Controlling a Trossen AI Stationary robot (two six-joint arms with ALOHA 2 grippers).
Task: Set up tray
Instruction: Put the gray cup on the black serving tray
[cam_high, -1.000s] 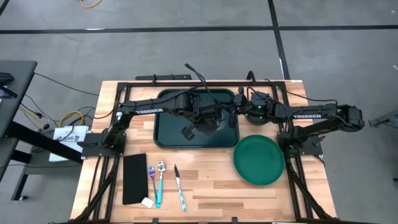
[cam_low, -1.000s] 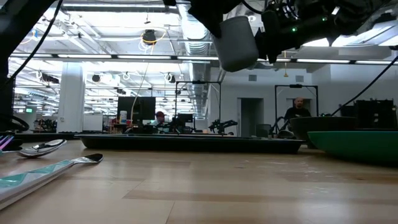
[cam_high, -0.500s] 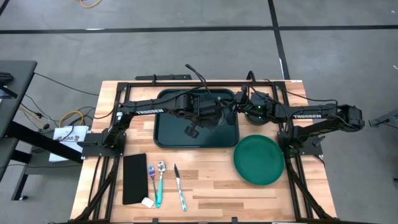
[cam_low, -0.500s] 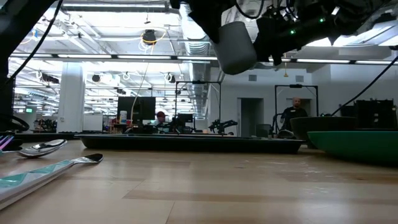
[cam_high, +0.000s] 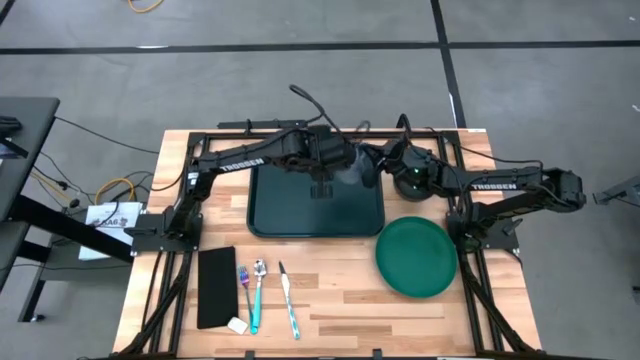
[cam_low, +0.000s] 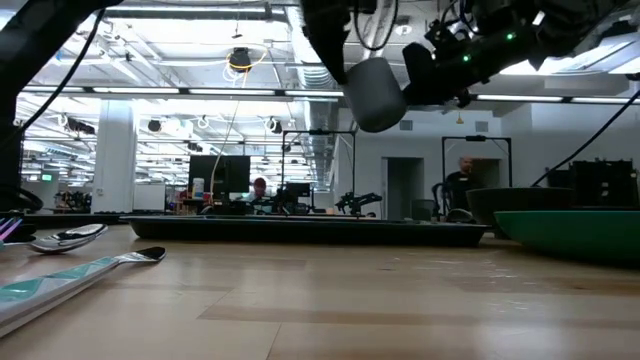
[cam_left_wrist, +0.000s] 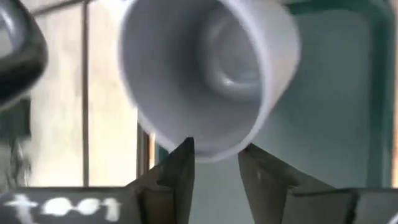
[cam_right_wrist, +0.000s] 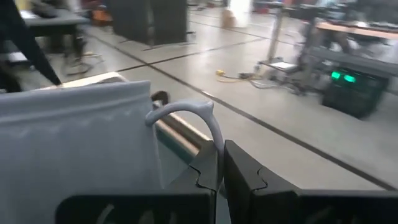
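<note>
Cup held by the right gripper above the tray's far edge.

I see the tray flat at the table's back, empty; above its far rim the left gripper is letting go of the cup rim, the right gripper clamps its handle, likely for a handover.

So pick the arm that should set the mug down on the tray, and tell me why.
Probably right. The right gripper is shut on the mug's handle, above the tray's far edge. The left gripper is letting go of the rim, with the mug tipped.
</note>
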